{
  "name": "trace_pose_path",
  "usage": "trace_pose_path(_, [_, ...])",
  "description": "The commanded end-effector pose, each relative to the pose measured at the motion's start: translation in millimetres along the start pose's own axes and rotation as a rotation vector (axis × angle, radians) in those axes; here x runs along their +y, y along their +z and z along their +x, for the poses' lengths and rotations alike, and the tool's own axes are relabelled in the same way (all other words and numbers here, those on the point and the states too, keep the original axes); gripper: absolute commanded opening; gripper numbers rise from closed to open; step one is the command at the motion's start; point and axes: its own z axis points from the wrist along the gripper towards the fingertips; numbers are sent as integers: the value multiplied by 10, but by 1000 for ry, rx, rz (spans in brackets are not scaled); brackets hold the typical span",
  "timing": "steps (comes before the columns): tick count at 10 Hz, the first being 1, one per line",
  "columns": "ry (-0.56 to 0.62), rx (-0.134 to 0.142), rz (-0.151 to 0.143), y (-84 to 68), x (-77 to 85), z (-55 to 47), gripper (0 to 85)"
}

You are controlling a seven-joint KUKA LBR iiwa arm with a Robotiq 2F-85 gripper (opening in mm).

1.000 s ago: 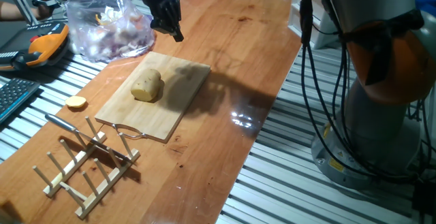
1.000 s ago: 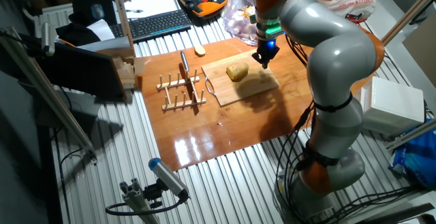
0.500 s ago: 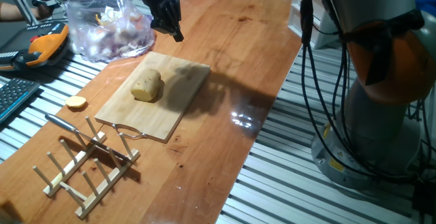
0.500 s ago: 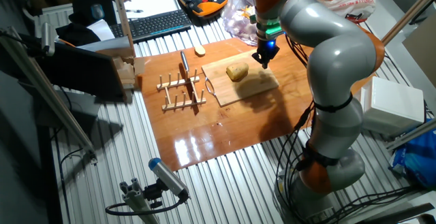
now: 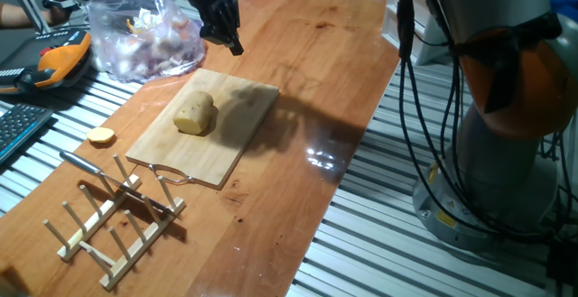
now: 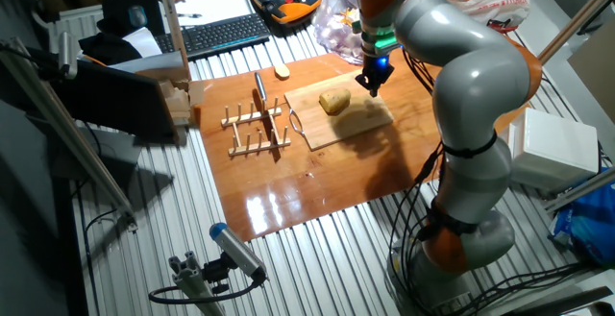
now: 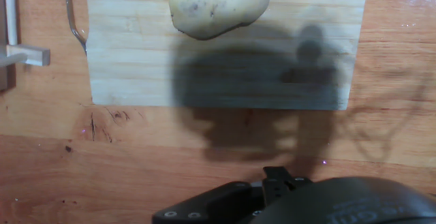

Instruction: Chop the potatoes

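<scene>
One pale yellow-tan potato (image 5: 194, 113) lies with one end cut off on a light wooden cutting board (image 5: 237, 125). The other fixed view has the potato (image 6: 334, 102) on the board (image 6: 354, 124) too. In the hand view the potato (image 7: 216, 3) sits at the top edge, on the board (image 7: 136, 60). My gripper (image 5: 235, 47) hangs in the air above the board's far edge, apart from the potato, its dark fingers drawn together on nothing. It also shows beside the potato in the other fixed view (image 6: 374, 89). The hand view shows the hand's dark body and its shadow.
A knife (image 5: 90, 165) rests on a wooden peg rack (image 5: 113, 220) in front of the board. A small orange-yellow slice (image 5: 101, 136) lies to the left. A clear bag of reddish lumps (image 5: 149, 35), a teach pendant (image 5: 54, 62) and a keyboard (image 6: 216, 36) lie beyond.
</scene>
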Motion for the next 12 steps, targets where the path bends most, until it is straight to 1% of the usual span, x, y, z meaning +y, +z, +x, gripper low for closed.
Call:
trace_pose_path(1, [0,0,0,0,0,0,0])
trace_pose_path(3, [14,-5,-4,0,0,0,0])
trace_pose_path(4, [48,-50,-30,0,0,0,0])
trace_pose_path(5, [71,-88,-51,0,0,0,0])
trace_pose_path(6, [83,-102,-41,0,0,0,0])
trace_pose_path(7, [84,-113,-25,0,0,0,0])
trace_pose_path(8, [56,-159,3,0,0,0,0])
trace_pose_path(9, [43,-164,-32,0,0,0,0])
trace_pose_path(10, [23,-168,-57,0,0,0,0])
trace_pose_path(11, [-13,-183,-33,0,0,0,0])
trace_pose_path(12, [5,-219,10,0,0,0,0])
